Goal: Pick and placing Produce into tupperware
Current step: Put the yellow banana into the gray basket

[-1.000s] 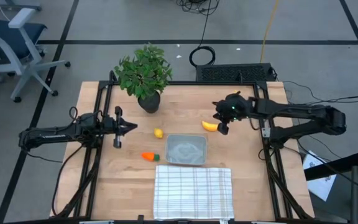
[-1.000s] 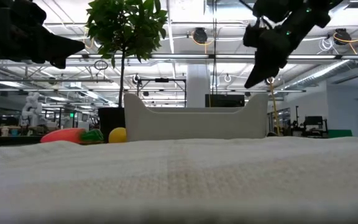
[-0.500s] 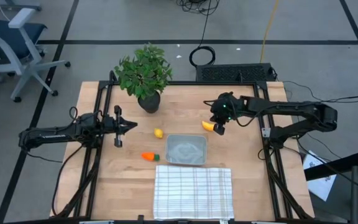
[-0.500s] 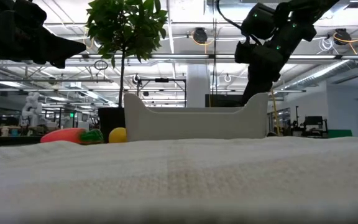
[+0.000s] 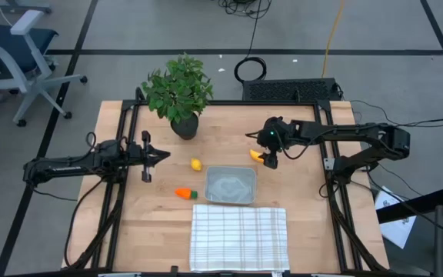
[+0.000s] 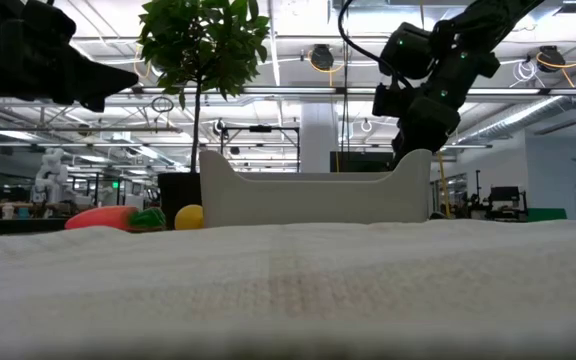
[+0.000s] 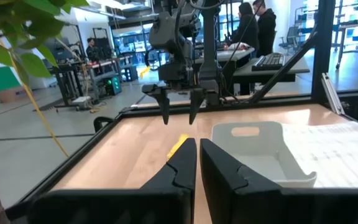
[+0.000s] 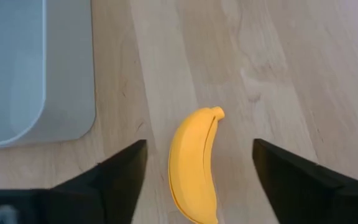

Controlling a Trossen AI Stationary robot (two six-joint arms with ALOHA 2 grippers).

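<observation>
The yellow banana lies flat on the wood table, just beyond the far right corner of the clear tupperware. My right gripper hangs over it, pointing down and open, with one finger on each side and touching nothing. The yellow lemon and the orange carrot lie on the table left of the tupperware. My left gripper waits shut above the table's left part, pointing toward the right.
A potted plant stands at the far edge, left of centre. A white checked cloth lies at the near edge, just in front of the tupperware. Bare wood shows to the right of the banana and the tupperware.
My right gripper has come down and a little toward the table's left edge, until it stands over the banana. Its fingers have opened. The banana, lemon, carrot and tupperware have stayed where they were.
</observation>
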